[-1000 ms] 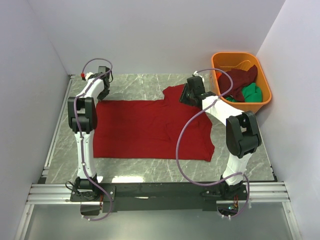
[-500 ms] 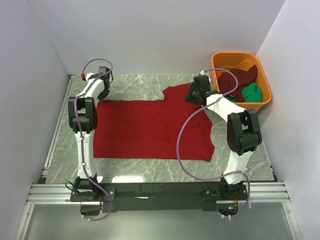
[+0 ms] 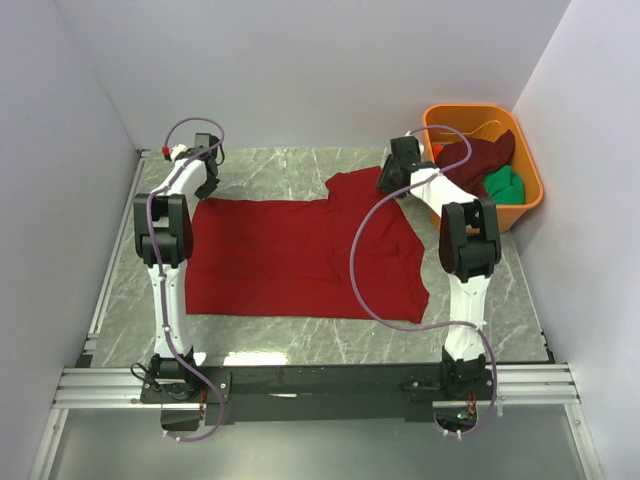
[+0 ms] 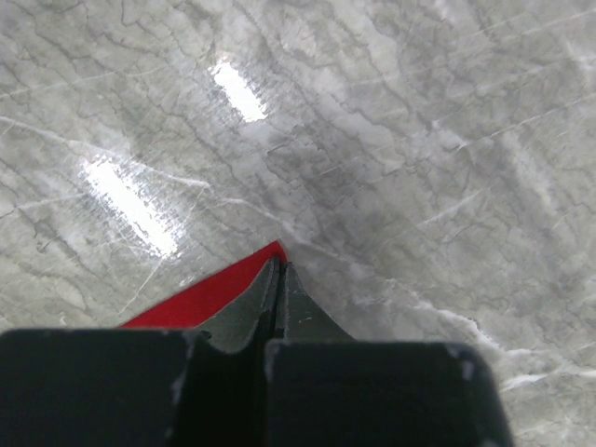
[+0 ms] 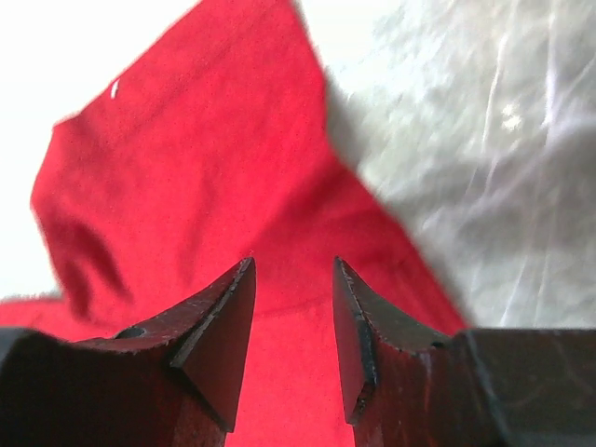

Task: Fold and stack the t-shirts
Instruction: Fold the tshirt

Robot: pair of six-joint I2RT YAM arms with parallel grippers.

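You are looking at a grey marble bench carrying the red t-shirt, which is lying spread flat across its middle. The orange tub is sitting at the far right corner, holding the maroon t-shirt and the green t-shirt bunched together. Your right gripper is hanging over the red shirt's far right sleeve, jaws released with nothing between them. Your left gripper is pinching that shirt's far left corner, jaws clenched on the cloth.

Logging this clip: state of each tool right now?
Left tool: closed, pinching the red t-shirt corner.
Right tool: open, holding nothing.
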